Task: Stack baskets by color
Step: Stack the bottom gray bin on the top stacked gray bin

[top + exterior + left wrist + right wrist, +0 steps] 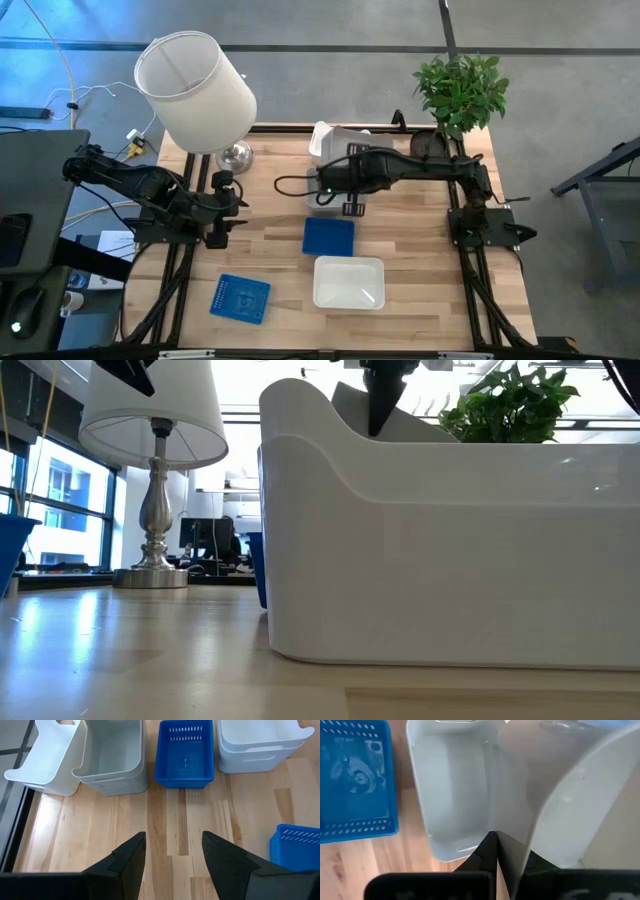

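Across the table's middle lie an upright white basket (45, 755), a clear-grey basket (112, 757), a blue basket (185, 755) and two nested white baskets (262, 745). Another blue basket (240, 297) sits near the front left. My right gripper (495, 837) is shut, closed on the rim of a tilted grey basket, above the other grey one; from above it shows as my right gripper (352, 208). My left gripper (174, 850) stands open above bare wood at the table's left, nothing between its fingers. My right gripper's shut fingertips pinch the raised, tilted grey basket's wall (515, 805), over the grey basket on the table. The other grey basket rests flat on the table.
A table lamp with a big white shade (195, 90) stands at the far left and a potted plant (460, 90) at the far right. Bare wood (180, 820) lies between my left gripper and the row of baskets.
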Controlling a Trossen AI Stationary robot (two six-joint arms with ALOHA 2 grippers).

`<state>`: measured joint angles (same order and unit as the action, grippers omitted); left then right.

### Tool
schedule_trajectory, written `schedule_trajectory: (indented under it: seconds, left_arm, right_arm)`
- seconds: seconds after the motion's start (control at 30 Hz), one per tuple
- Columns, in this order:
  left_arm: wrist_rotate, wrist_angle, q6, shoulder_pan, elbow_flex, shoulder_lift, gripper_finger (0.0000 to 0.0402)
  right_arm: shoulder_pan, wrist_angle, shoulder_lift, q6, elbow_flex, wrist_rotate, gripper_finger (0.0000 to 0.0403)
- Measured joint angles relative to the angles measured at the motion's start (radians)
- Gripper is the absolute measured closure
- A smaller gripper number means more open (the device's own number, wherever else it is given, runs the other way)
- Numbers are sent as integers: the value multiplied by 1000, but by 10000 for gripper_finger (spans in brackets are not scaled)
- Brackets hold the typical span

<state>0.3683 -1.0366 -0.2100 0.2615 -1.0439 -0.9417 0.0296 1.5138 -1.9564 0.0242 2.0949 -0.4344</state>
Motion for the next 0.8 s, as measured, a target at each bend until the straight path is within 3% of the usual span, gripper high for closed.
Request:
schedule_trajectory:
  seconds: [0.4, 0.8]
  left_arm:
    - [1, 0, -23, 0, 0, 0, 222]
    - [1, 0, -23, 0, 0, 0, 222]
  right_arm:
    - [-60, -64, 0, -165, 0, 18, 403]
    - [-76, -127, -34, -125, 0, 259, 403]
